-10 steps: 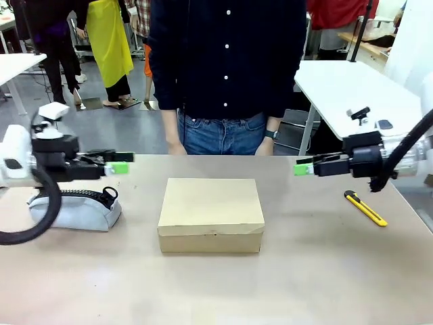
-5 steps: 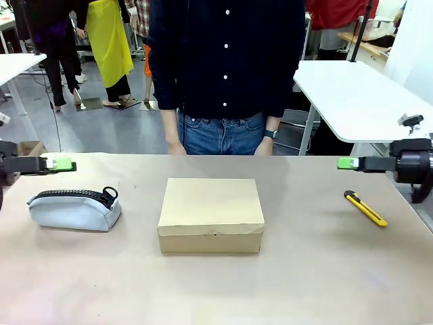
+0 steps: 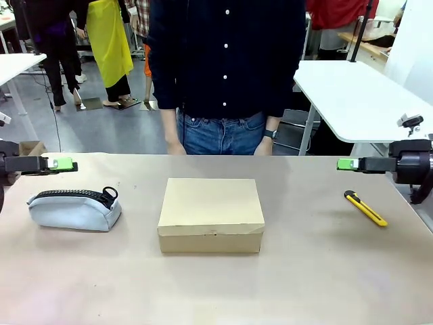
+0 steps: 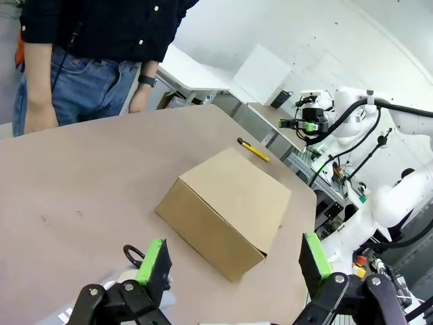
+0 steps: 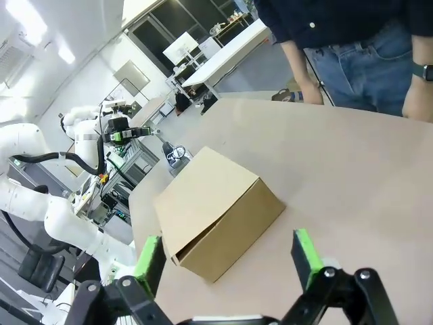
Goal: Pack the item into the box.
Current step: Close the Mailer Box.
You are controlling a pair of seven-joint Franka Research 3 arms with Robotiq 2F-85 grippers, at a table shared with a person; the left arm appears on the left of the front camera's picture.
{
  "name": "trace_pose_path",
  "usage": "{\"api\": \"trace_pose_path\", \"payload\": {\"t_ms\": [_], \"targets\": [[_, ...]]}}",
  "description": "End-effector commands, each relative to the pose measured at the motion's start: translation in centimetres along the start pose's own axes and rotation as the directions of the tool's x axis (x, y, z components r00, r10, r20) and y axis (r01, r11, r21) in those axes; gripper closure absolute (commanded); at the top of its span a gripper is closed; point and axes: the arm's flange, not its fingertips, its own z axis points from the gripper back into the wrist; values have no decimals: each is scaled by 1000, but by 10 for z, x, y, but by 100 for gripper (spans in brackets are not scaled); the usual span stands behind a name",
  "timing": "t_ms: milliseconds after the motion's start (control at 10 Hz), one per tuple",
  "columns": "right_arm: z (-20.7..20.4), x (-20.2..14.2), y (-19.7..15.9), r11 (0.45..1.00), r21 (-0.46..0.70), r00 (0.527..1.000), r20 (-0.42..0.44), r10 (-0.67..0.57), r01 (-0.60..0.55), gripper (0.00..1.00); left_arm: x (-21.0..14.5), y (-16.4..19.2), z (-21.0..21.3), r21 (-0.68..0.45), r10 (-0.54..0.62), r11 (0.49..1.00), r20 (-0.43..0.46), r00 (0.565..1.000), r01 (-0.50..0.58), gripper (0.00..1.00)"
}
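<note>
The box is seen closed at the middle of the table, its flap lid folded down, with the person standing just behind it at the far edge, hands hanging at the sides. No stapler can be made out on the table, so where the item is cannot be told from these views; it may be shut inside the box, but that is only a guess.

The left gripper is held at the left border above the table, well apart from the box, and its fingers are spread wide with nothing between them. The right gripper is held likewise at the right side, its fingers fully apart and empty. A light-blue zip pouch lies below the left gripper and a yellow-and-black utility knife below the right one; neither is touched.

The step in hand is judged to be either the very start or the very end of the task: both arms are parked clear of the work. If packing is not yet done, the item must first be found or handed over, the lid lifted, and the item gripped across its narrow body; the pouch and knife are to be left alone
</note>
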Motion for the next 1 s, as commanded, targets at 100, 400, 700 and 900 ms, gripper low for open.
{"api": "trace_pose_path", "payload": {"t_ms": [100,400,700,900], "targets": [[-1,2,2,1000,-13,1000,0,7,-7,0,1,0,1,7,-20,1000,1,1000,20,0],[-1,2,2,1000,-13,1000,0,7,-7,0,1,0,1,7,-20,1000,1,1000,20,0],[-1,2,2,1000,-13,1000,0,7,-7,0,1,0,1,7,-20,1000,1,1000,20,0],[-1,2,2,1000,-13,1000,0,7,-7,0,1,0,1,7,-20,1000,1,1000,20,0]]}}
